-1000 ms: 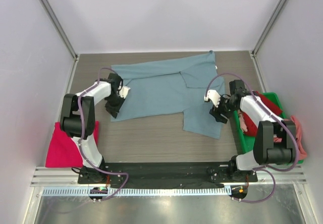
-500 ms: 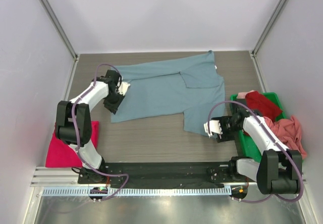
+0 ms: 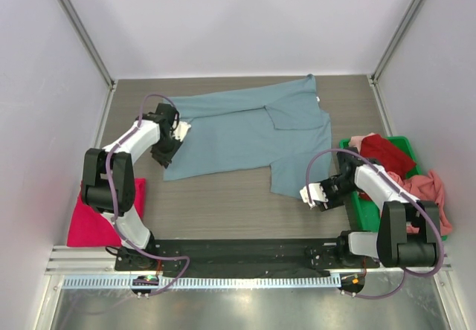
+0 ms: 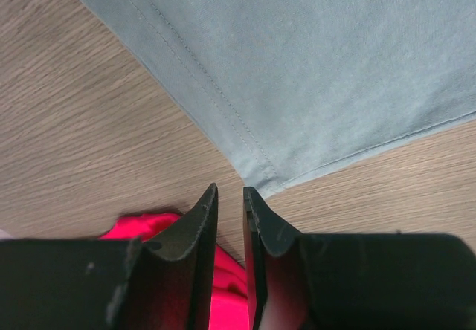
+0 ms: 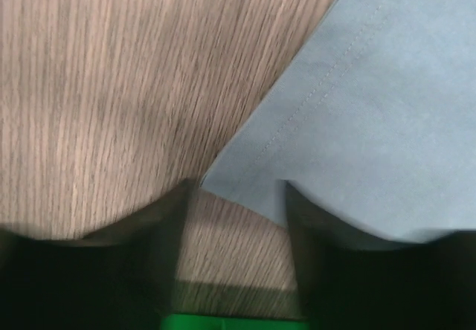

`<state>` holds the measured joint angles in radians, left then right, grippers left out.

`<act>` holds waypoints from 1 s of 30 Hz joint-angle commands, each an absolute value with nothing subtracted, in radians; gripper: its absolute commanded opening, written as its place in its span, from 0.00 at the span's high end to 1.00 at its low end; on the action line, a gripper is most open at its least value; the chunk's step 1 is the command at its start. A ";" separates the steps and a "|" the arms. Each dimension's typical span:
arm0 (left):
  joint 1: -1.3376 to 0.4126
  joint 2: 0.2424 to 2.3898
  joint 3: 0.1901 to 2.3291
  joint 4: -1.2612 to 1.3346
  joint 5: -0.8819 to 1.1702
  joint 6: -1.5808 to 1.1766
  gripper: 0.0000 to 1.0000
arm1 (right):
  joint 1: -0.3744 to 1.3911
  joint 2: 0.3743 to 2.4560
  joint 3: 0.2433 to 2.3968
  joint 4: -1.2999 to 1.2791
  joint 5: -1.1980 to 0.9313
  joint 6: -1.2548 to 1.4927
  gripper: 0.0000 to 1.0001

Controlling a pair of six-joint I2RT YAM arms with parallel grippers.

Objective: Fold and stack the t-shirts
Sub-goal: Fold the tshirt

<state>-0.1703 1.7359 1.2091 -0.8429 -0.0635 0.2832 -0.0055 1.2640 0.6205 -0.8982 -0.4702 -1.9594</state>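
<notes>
A dusty grey-blue t-shirt [image 3: 238, 129] lies spread flat across the middle of the table. My left gripper [image 3: 165, 154] hovers at its lower left corner [image 4: 260, 178]; its jaws [image 4: 229, 189] stand open only a narrow slit, with nothing between them. My right gripper [image 3: 318, 198] is at the shirt's lower right corner [image 5: 245, 174], about half open, and that corner lies just ahead of and between the fingertips [image 5: 238, 185], not pinched. A folded magenta-pink t-shirt [image 3: 97, 218] sits at the near left and shows under the left fingers [image 4: 145, 222].
A green plastic bin [image 3: 363, 212] stands at the right edge, close behind my right gripper. It holds a red t-shirt [image 3: 388, 151] and a salmon-pink one [image 3: 430, 189] that hangs over its rim. White walls close the table on three sides.
The right arm drew back from the shirt's right edge to its lower right corner, and its jaws narrowed a little. The left gripper shifted slightly along the left edge and opened a slit.
</notes>
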 commanded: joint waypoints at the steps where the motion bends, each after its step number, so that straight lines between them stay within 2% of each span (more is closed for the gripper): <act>1: -0.167 1.712 1.206 -0.838 -0.081 0.319 0.80 | 0.000 1.296 0.632 -0.887 -0.460 -2.010 0.53; 4: -0.160 1.701 1.197 -0.841 -0.081 0.340 0.82 | 0.026 1.307 0.632 -0.888 -0.430 -2.003 0.82; 10: -0.160 1.605 1.131 -0.845 -0.023 0.454 0.85 | 0.028 1.220 0.612 -0.888 -0.422 -1.984 0.96; 13: -0.158 1.536 1.083 -0.859 0.061 0.529 0.85 | 0.028 1.194 0.621 -0.890 -0.454 -1.936 0.99; 18: -0.160 1.561 1.080 -0.874 0.103 0.558 0.78 | 0.028 1.190 0.615 -0.890 -0.434 -1.905 0.99; 20: -0.161 1.580 1.094 -0.896 0.145 0.571 0.72 | 0.029 1.189 0.614 -0.887 -0.428 -1.899 0.99; 30: -0.161 1.678 1.077 -0.839 0.121 0.618 0.69 | 0.048 1.198 0.637 -0.856 -0.408 -1.824 0.99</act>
<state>-0.1623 1.6535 1.0702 -0.8730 0.1089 0.5880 0.0387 1.2026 0.6117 -0.8669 -0.4133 -1.8542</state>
